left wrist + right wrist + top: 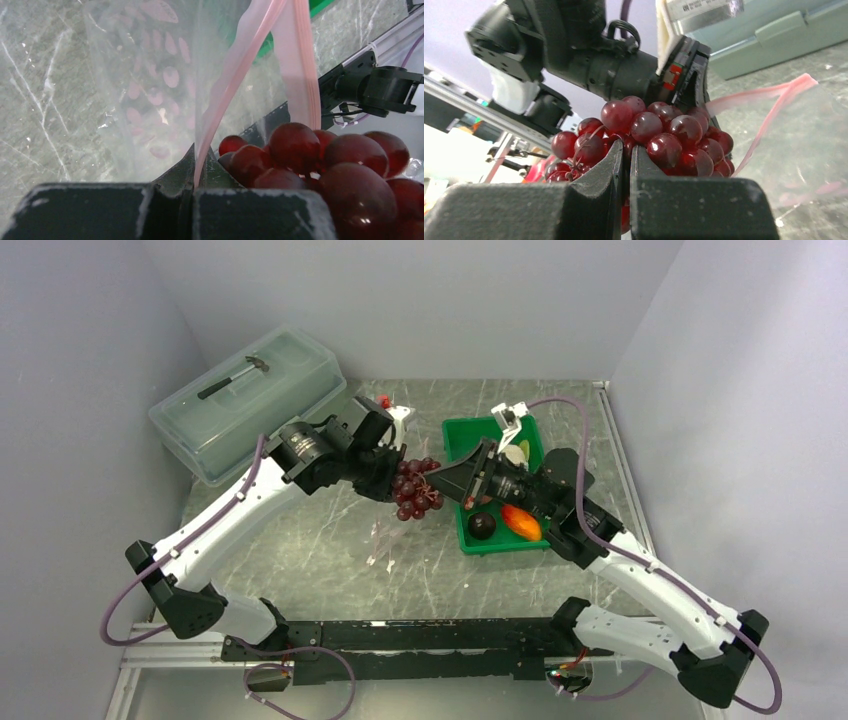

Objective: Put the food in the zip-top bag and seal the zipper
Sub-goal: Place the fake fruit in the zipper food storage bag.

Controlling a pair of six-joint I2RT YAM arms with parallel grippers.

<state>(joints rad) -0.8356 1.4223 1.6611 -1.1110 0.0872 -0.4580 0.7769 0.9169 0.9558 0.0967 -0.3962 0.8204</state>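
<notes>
In the top view, the step in hand, as I am judging it, is bringing the first food to the zip-top bag (pixel 383 538). The right gripper (pixel 442 483) is holding the grape bunch (pixel 415 492) in the air, to the right of the left gripper (pixel 388 465), which is lifting the bag by its mouth. The green tray (pixel 468 430), at 3 o'clock of the grapes, is keeping the cauliflower (pixel 516 452), the plum (pixel 482 525) and the pepper (pixel 520 523). The lidded box (pixel 250 405) at 10 o'clock is holding a hammer-like tool (pixel 235 375).

In the left wrist view, the jaws are pinching narrow on the zipper (pixel 220 100). The grapes are hanging at 4 o'clock, beside the strip; whether they are passing the mouth I cannot tell. No food is showing inside the bag.

In the right wrist view, the jaws are clamping tight in the bunch. The next move is probably calling for lowering the grapes between the two pink strips before letting go
</notes>
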